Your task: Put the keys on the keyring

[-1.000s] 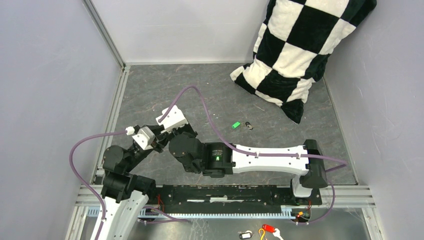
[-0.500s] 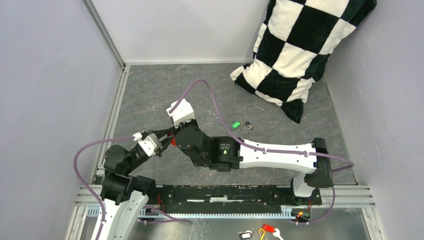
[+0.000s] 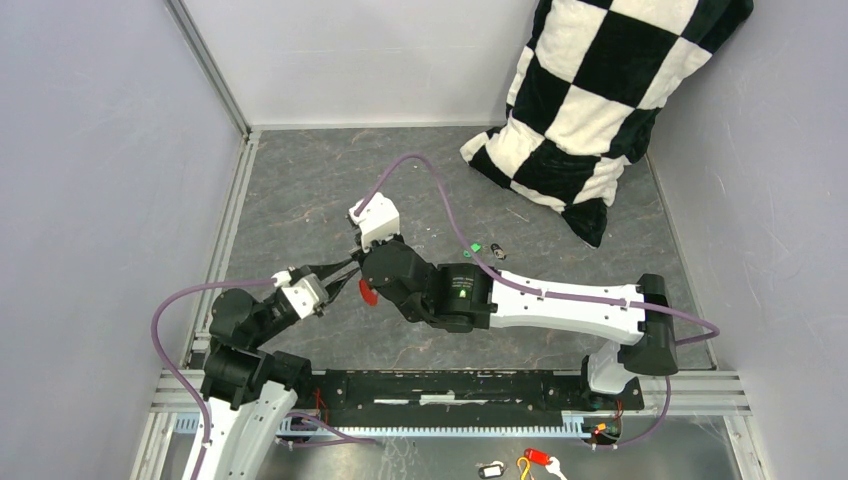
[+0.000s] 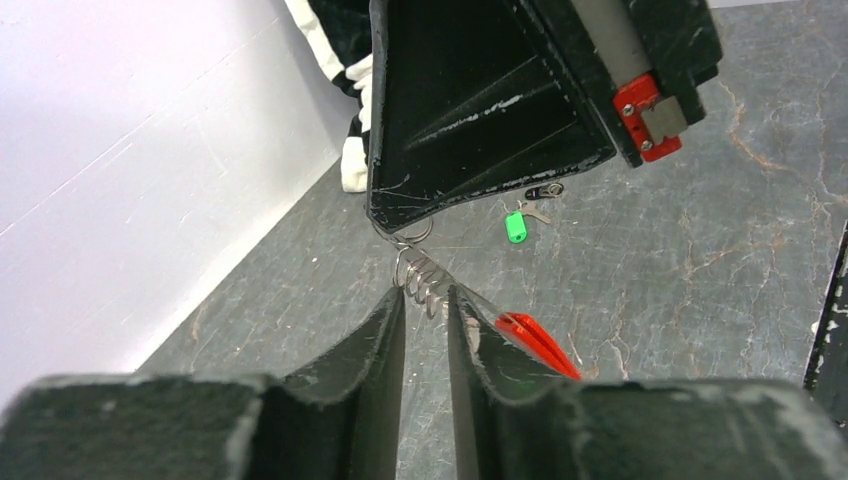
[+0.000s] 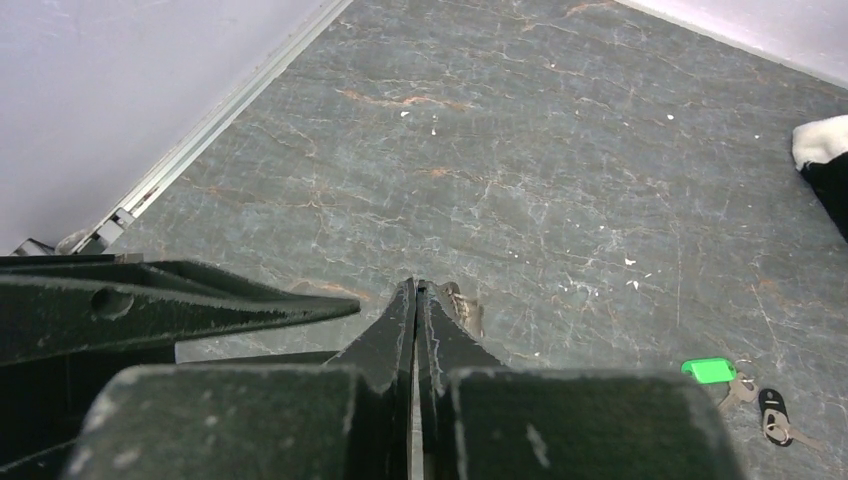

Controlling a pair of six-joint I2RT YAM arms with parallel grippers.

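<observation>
The keyring, a thin silvery wire chain, is between both grippers above the floor. My left gripper is slightly open around its lower end, and my right gripper is shut on its top loop; a bit of chain shows beside its tip. The two grippers meet tip to tip at centre left of the top view, the left gripper beside the right gripper. The long red key hangs beside my left finger, seemingly on the chain, and shows from above. The green key and the dark metal key lie together on the floor further right.
A black-and-white checkered pillow leans in the back right corner. Walls close in three sides, with an aluminium rail along the left. Purple cables arch over the arms. A red tag with a yellow loop lies outside the front rail.
Both grippers have sunk slightly, staying tip to tip. The red key has come into view, hanging below them.
</observation>
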